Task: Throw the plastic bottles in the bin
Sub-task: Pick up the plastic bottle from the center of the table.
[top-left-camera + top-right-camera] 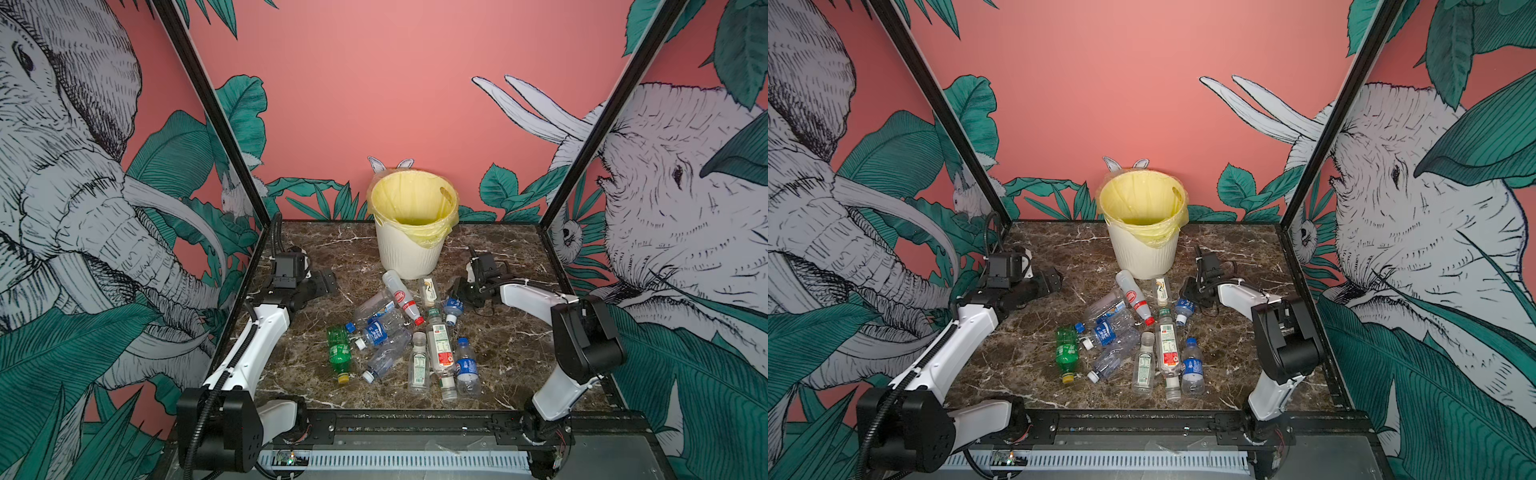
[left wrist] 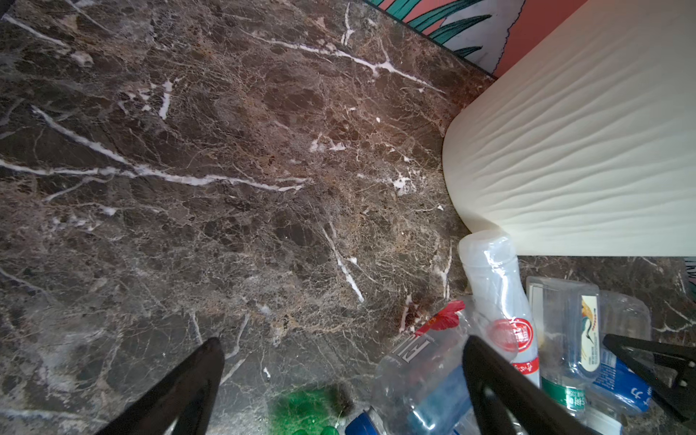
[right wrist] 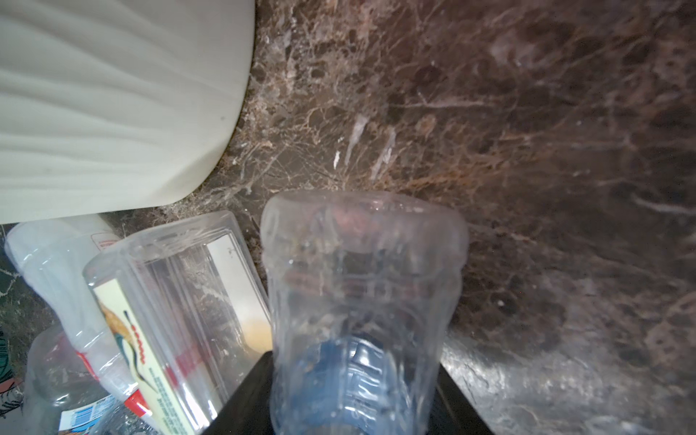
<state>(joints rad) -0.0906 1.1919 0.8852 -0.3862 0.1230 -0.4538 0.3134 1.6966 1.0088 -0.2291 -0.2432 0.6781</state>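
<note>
- Pinches small clear blue-labelled plastic bottle (image 3: 361,282) in jaws of right gripper (image 3: 352,361), ready for lifting.
- Holds left gripper (image 2: 342,341) wide open, empty.
- Leaves other plastic bottles (image 1: 376,332) lying before round cream ribbed bin (image 1: 409,253).

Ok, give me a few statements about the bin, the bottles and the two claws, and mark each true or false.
1. The bin stands upright, lined with a yellow bag. True.
2. The left gripper holds a bottle. False: it is open and empty, over bare table.
3. The right gripper is closed on a clear blue-label bottle. True.
4. The green bottle stands upright. False: it lies on its side.
</note>
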